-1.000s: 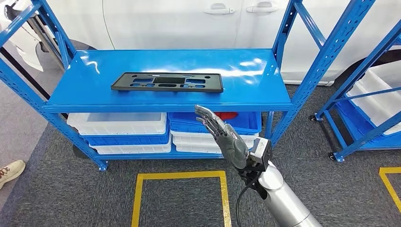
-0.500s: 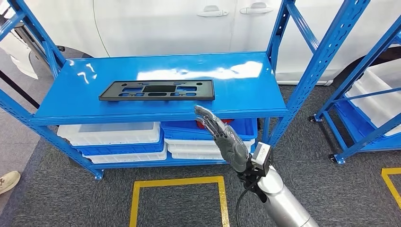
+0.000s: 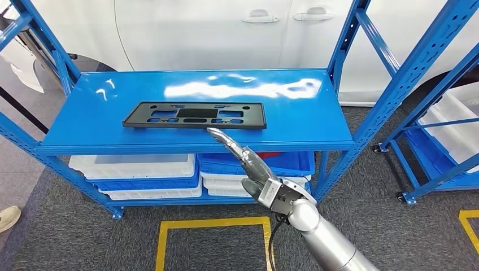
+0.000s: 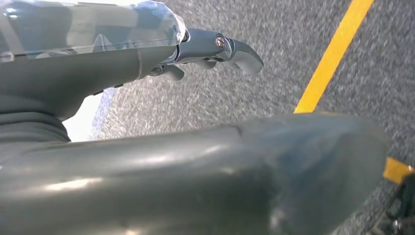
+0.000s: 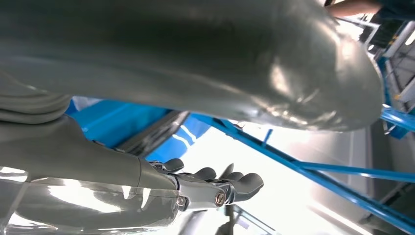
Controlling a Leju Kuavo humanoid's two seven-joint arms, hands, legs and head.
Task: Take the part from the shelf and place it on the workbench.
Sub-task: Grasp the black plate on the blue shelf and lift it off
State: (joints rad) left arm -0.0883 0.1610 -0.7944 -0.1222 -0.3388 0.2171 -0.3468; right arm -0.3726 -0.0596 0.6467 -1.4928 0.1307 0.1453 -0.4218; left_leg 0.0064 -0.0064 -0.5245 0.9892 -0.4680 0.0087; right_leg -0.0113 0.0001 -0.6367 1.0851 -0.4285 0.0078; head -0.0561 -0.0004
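The part, a flat black rectangular frame with several cutouts (image 3: 195,115), lies on the blue shelf top (image 3: 294,113), left of centre. My right hand (image 3: 244,161) reaches up from below with its fingers stretched out and nothing in them; its fingertips (image 3: 216,133) are at the shelf's front edge, just below the frame's right half. In the right wrist view the right hand (image 5: 161,186) is empty, with the frame's dark edge (image 5: 151,134) beyond it. My left hand (image 4: 147,54) hangs over the carpet, fingers slightly bent, holding nothing.
White and blue bins (image 3: 141,169) are stacked on the lower shelf. A second blue rack (image 3: 446,124) stands at the right. A white car (image 3: 226,28) is behind the shelf. Yellow tape (image 3: 214,223) marks the grey carpet. A person's shoe (image 3: 8,217) is at the left edge.
The camera has shifted a little. My right hand has turned and moved a little left along the shelf's front edge near the frame.
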